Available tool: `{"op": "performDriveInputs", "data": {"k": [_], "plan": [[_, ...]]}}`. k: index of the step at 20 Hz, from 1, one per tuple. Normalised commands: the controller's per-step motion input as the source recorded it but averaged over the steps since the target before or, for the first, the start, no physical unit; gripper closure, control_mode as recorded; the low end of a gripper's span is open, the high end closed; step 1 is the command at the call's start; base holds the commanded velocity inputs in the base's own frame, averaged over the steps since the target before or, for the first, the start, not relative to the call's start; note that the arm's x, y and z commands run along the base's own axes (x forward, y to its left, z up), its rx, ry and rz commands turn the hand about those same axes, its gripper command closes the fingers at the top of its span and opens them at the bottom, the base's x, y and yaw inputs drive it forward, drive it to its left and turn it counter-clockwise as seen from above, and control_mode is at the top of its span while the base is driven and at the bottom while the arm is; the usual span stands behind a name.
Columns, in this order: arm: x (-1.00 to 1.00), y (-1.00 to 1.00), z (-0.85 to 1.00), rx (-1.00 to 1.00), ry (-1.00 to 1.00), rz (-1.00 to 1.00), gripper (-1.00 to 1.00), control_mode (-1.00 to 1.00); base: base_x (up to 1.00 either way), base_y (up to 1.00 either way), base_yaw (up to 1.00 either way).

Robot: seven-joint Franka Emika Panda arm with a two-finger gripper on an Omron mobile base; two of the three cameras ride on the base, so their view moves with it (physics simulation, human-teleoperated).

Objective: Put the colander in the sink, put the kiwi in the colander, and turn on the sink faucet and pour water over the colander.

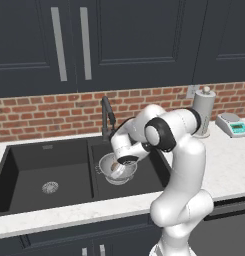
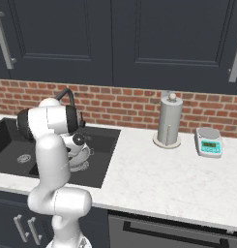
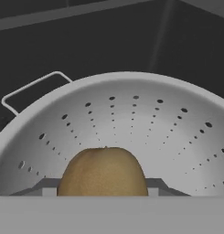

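In the hand view, the small brown oval kiwi (image 3: 103, 171) sits between the fingers (image 3: 102, 192), which appear clamped on it, just inside the silvery-white perforated metal colander (image 3: 145, 123). The colander rests in the narrower right basin of the matte black double-basin sink (image 1: 24, 165). The step in hand is judged to be kiwi placement. The next move calls for parting the fingers, withdrawing upward, then reaching the slim dark grey faucet (image 1: 107, 117) behind the colander.

**Colours in the kitchen**

The colander (image 3: 145, 119) is silvery white, dotted with rows of small dark holes. The kiwi (image 3: 103, 172) is golden brown. The sink (image 1: 24, 165) is matte black, the wall (image 1: 44, 112) red brick.
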Motion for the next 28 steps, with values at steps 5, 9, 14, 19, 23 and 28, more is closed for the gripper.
{"op": "performDriveInputs", "data": {"k": [5, 9, 14, 19, 23, 28], "plan": [[0.19, 0.03, -0.13, 0.00, 0.03, 0.00, -1.00, -1.00, 0.00, 0.00, 0.00], [0.19, 0.00, -0.16, 0.00, 0.03, 0.00, -1.00, -1.00, 0.00, 0.00, 0.00], [0.11, 0.00, -0.14, 0.00, 0.00, 0.00, -1.00, -1.00, 0.00, 0.00, 0.00], [0.00, 0.00, 0.00, 0.00, 0.00, 0.02, -1.00, -1.00, 0.00, 0.00, 0.00], [-0.11, 0.00, 0.27, 0.04, -0.12, 0.02, -1.00, -1.00, 0.00, 0.00, 0.00], [-0.03, 0.00, 0.26, 0.03, -0.11, 0.01, -1.00, -1.00, 0.00, 0.00, 0.00]]}}
